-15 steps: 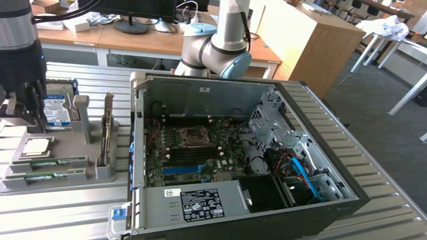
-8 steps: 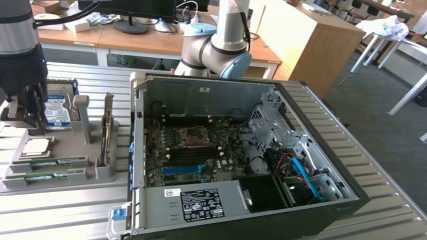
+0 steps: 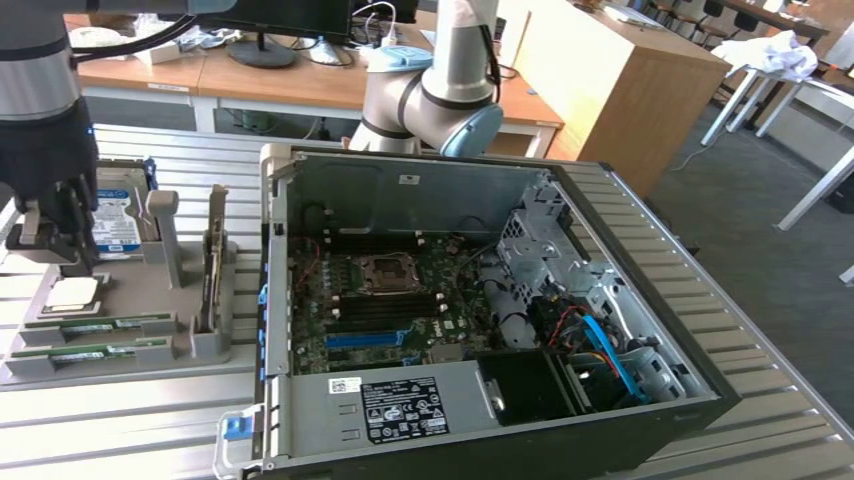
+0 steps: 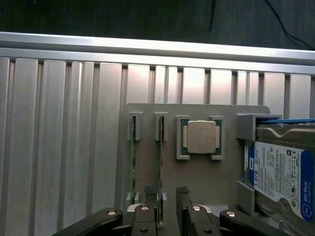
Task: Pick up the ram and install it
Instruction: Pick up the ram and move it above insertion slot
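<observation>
In the exterior view, the pincer (image 3: pixel 54 255) is seen over the gray holder (image 3: pixel 200 350) at the exterior view's left. It is partly open and nothing is held in it. The ram stick (image 3: pixel 104 323) is laid on its edge in a slot of the holder, just beside the processor chip (image 3: pixel 74 292). A second ram stick (image 3: pixel 96 350) is laid next to it. The hard drive (image 3: pixel 118 212) is stood beyond the chip. The open computer case (image 3: pixel 641 300) is set close to the holder, with bare slatted table (image 3: pixel 787 390) on its other side.

In the wrist view, the 2 fingertips (image 4: pixel 149 190) are kept a little apart, and the ram stick (image 4: pixel 161 157) is found between them. No touch can be seen. The second ram stick (image 4: pixel 133 162) is left just outside the fingers. The processor chip (image 4: pixel 201 136) and hard drive (image 4: pixel 280 172) are well clear of the fingers. Wide bare table (image 4: pixel 59 147) is seen past the holder's (image 4: pixel 197 177) edge.
</observation>
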